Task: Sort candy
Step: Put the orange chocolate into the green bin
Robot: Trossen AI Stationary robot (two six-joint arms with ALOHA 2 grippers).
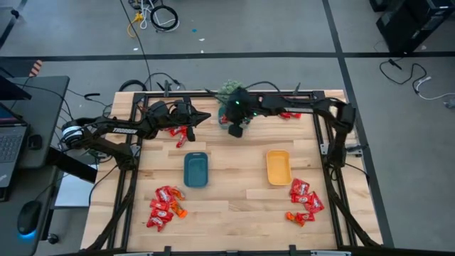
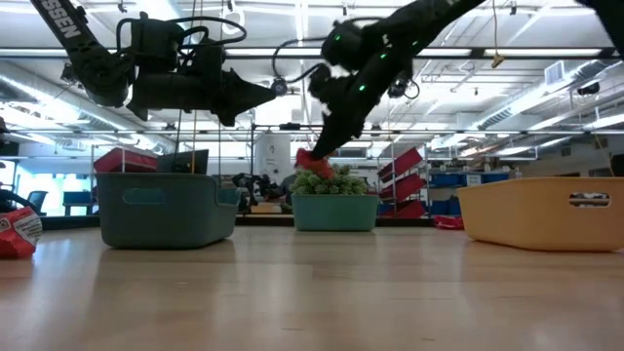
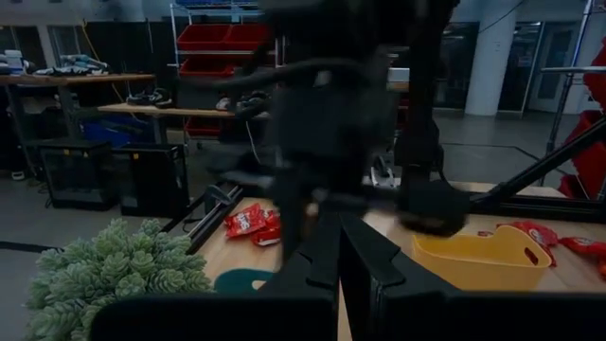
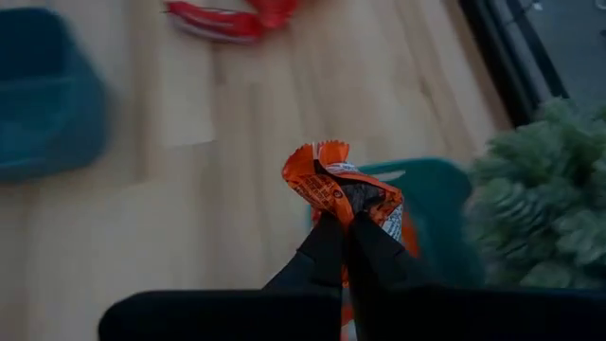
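Orange candy packet (image 4: 343, 194) (crinkled, shiny); teal tray (image 1: 195, 170); yellow tray (image 1: 278, 167); red packets (image 1: 164, 207).

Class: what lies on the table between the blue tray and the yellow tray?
Only bare wood between the blue tray and yellow tray, seen in the high view.

One crumpled orange foil-wrapped candy packet (image 4: 333, 189) hangs above the table, pinched at its lower edge, its crimped end pointing up. Shiny red wrapped candy packets lie flat in loose heaps on the wooden table: one heap (image 1: 165, 207) at the near left, another (image 1: 304, 200) at the near right, and a smaller cluster (image 1: 178, 133) toward the far left.
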